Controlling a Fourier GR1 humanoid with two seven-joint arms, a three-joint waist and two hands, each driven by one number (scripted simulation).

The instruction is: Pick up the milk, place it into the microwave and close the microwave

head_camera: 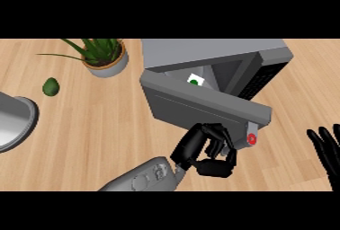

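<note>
- The left hand [207, 152] sits low in the middle of the head view, its black fingers curled in towards the thumb with nothing visible inside the curl.
- Its fingertips [214, 132] meet the lower edge of the microwave's door [199, 101], close to the door's right-hand corner.
- A grey forearm [143, 177] runs to that hand from the lower left.
- The right hand [325, 146] shows at the right edge, open with its fingers straight and pointing up, well apart from the microwave [212, 51] and touching nothing.
- The microwave stands on the counter [86, 143] at the upper middle, a grey box with a dark panel along its right side.
- The door is swung partway across the opening and leaves a gap along its upper edge.
- The milk [194, 80] is inside the microwave, seen through that gap as a small white carton with a green mark; the door hides its lower part.
- The red end of the door's grey handle sticks out near the door's right corner, just beside the left hand.
- A potted plant [104, 56] stands to the left of the microwave.
- An avocado [51, 86] lies on the counter lower left of the plant.
- A metal bowl [15, 120] is cut off by the left edge.
</note>
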